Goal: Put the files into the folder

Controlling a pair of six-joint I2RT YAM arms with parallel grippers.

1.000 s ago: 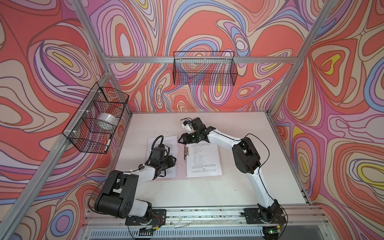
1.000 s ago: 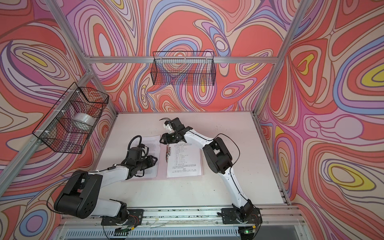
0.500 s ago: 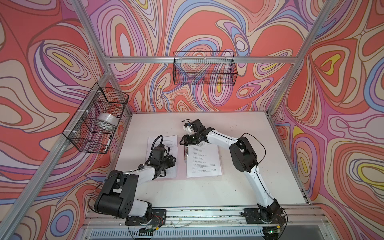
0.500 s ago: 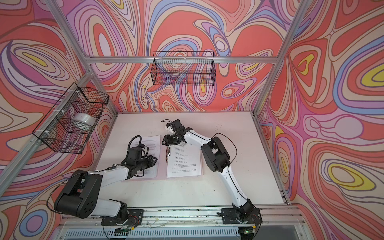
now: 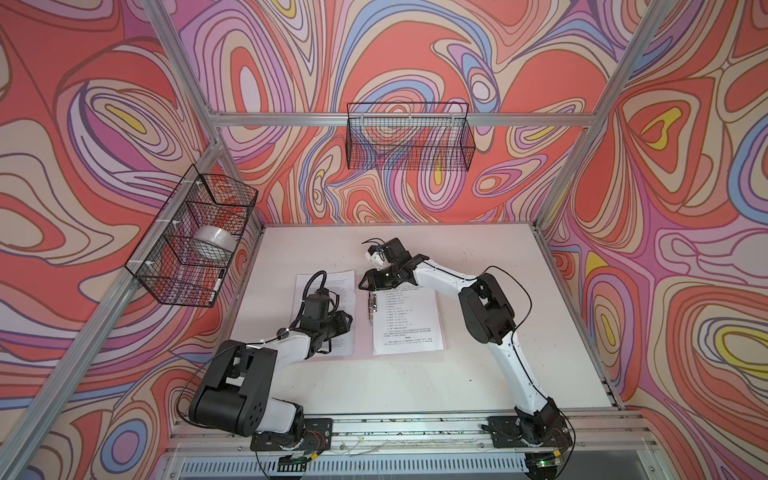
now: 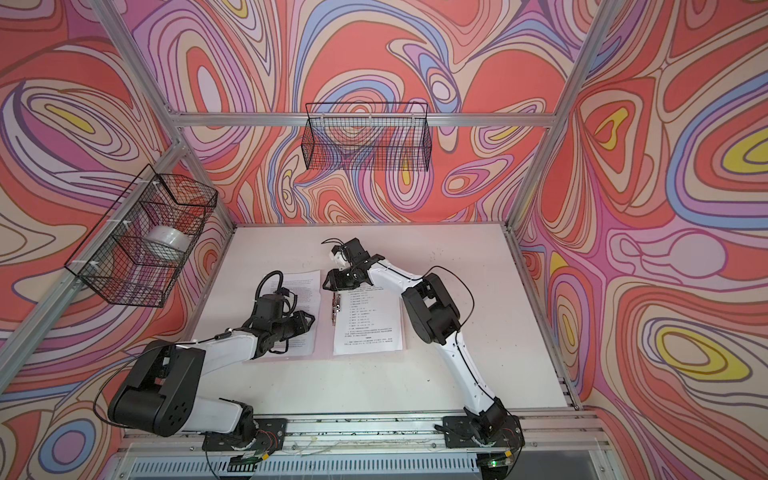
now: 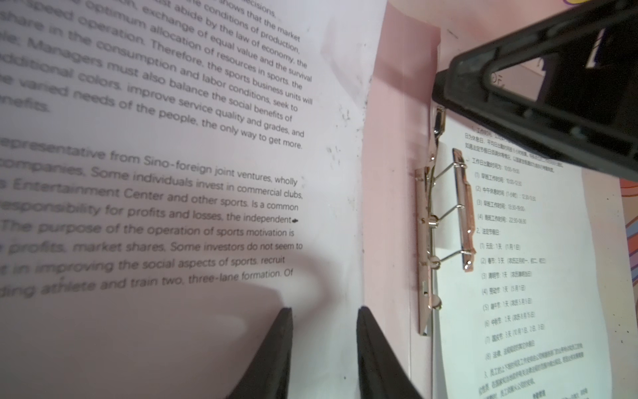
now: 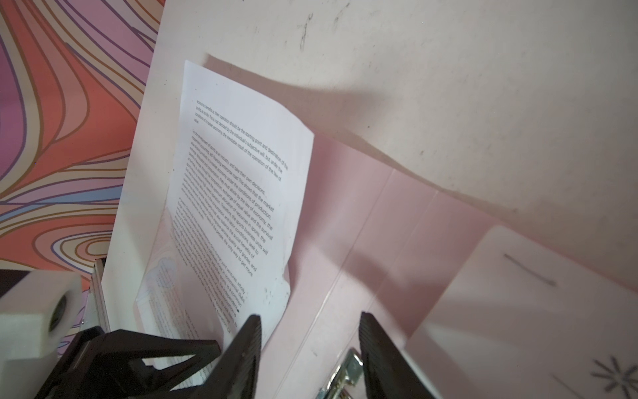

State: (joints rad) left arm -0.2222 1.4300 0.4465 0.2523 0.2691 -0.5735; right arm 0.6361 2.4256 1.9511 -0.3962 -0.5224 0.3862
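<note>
The pale-pink folder (image 7: 390, 207) lies open on the table, its metal clip (image 7: 445, 214) along the spine. One file, dense English text (image 5: 328, 282), rests on its left half. Another file, a list (image 5: 409, 324), lies on the right half with the clip's bar over its edge. My left gripper (image 7: 324, 311) is open low over the right margin of the English sheet (image 7: 172, 172), nothing between its fingers. My right gripper (image 8: 310, 316) is open over the far end of the spine (image 8: 379, 224), with the clip's end (image 8: 345, 376) showing between its fingers. In both top views it (image 5: 368, 286) hovers above the clip (image 5: 372, 309).
A wire basket (image 5: 195, 245) holding a white tape roll hangs on the left wall, and another wire basket (image 5: 409, 141) hangs on the back wall. Aluminium frame posts edge the table (image 5: 498, 257). The right gripper's finger (image 7: 552, 86) juts into the left wrist view.
The right arm has lowered its gripper slightly over the spine's far end, and its jaws have narrowed a little. The left arm and the sheets have not moved.
</note>
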